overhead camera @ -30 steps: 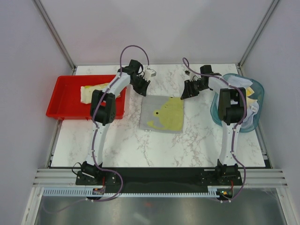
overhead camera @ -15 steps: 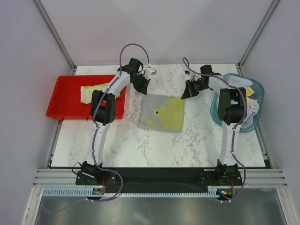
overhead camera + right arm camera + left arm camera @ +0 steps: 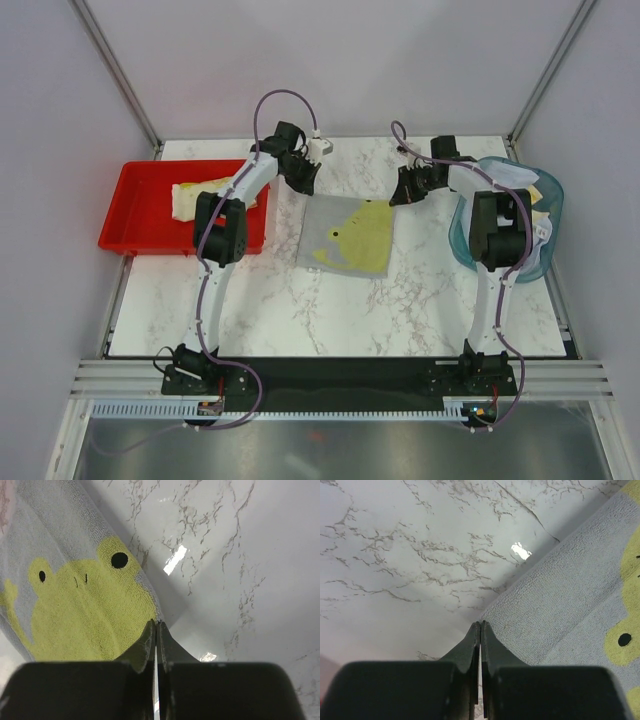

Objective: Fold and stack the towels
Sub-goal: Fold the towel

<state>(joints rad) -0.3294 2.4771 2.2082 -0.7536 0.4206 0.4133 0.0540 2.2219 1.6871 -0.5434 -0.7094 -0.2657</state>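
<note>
Left gripper [image 3: 480,625] and right gripper [image 3: 155,624] at far corners of the towel [image 3: 350,238]

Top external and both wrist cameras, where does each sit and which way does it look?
Top external: above and behind, looking down at the table; left arm and right arm show.
Left wrist: on the left arm, looking down past the left pincer, shut on a corner of the frog towel.
Right wrist: likewise, right pincer shut on another corner.
Shared: all show that towel.

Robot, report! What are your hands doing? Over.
Left hand shut on frog towel, far-left corner. Right hand shut on far-right corner. Tray, basket off to sides.
</note>
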